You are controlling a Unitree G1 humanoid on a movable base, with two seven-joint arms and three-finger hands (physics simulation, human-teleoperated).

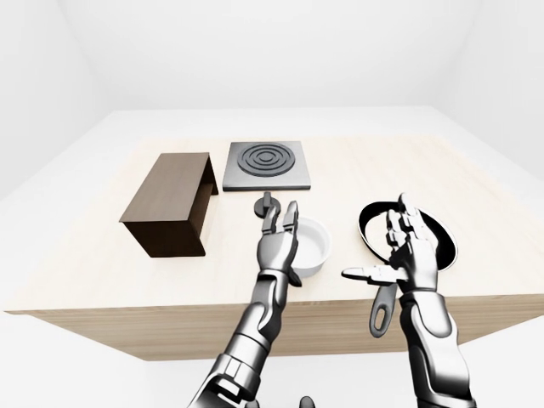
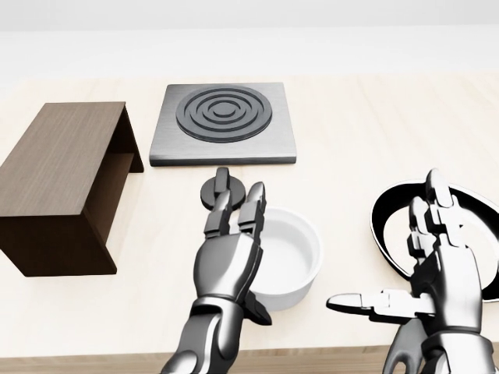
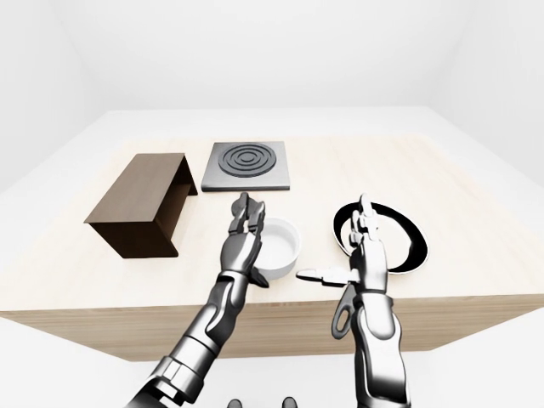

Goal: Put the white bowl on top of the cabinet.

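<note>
While both hands hover low over the near edge, the table (image 2: 351, 132) carries five items, listed as they fall from the head view's left to its right. Far left: dark wood cabinet (image 2: 58, 167), lying flat, its open side facing right, top surface bare. Next, toward the top centre: grey hotplate (image 2: 224, 122) with concentric rings; just below it a small black knob (image 2: 221, 187) sits on the table.

Left hand (image 2: 226, 253): fingers (image 2: 253, 206) straight and apart, pointing up the view, closed on nothing. The palm stands against the bowl's left wall; whether it actually touches cannot be told.

Bowl (image 2: 292, 253): white, upright, at centre, below the knob, well apart from the cabinet and between the two hands.

Right hand (image 2: 437, 273): fingers spread, thumb stretched out leftward toward the bowl but short of it, holding nothing. It overlaps the black pan (image 1: 438, 242) in view; the pan's handle (image 1: 380, 314) reaches past the table's near edge.
</note>
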